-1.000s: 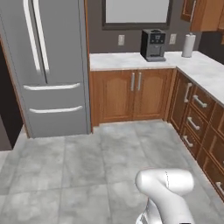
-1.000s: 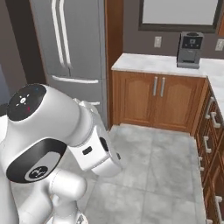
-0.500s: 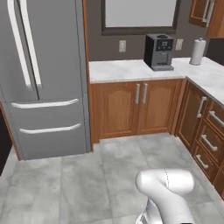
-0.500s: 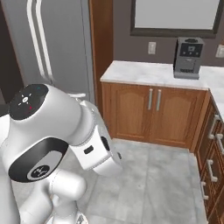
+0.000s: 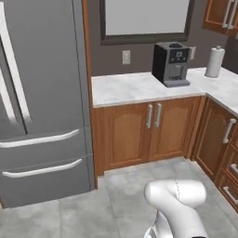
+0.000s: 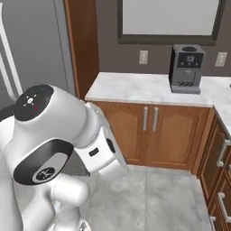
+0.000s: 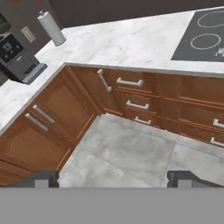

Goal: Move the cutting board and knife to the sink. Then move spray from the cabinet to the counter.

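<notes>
Below the tool, fingertips spread wide apart and empty, lies grey floor in the angle of the L-shaped bench. On the bench stand a coffee machine, a paper-towel roll near the corner, and a black hob well apart. Wall cabinet hangs top right; grey fridge left
</notes>
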Robot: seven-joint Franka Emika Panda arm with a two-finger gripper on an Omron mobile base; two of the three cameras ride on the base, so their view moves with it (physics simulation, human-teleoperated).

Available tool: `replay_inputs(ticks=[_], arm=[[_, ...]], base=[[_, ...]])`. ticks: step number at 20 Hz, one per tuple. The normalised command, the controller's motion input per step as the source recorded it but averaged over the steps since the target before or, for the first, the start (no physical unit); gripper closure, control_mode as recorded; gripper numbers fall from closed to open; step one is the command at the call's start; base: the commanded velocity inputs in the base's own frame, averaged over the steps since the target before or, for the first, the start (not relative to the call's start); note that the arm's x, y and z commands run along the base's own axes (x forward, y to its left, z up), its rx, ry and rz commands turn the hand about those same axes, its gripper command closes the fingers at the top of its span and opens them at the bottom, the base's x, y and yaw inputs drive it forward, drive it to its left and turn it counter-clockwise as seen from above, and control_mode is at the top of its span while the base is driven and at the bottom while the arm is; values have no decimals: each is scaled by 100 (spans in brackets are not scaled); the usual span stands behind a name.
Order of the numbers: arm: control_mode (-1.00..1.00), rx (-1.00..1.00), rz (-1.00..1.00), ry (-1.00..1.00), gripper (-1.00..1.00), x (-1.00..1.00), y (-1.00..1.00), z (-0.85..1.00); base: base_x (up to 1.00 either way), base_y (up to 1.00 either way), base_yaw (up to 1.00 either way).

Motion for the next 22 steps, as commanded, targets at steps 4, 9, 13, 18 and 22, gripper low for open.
replay_inputs(ticks=[4, 9, 13, 18, 22], arm=[[100, 0, 0, 0, -100, 0, 0, 0], [100, 0, 0, 0, -100, 0, 0, 0], [100, 0, 0, 0, -100, 0, 0, 0], [100, 0, 0, 0, -100, 0, 0, 0], [100, 0, 0, 0, -100, 0, 0, 0]], base=[[100, 33, -41], [100, 36, -49], [100, 49, -49], [100, 38, -54], [80, 10, -55]])
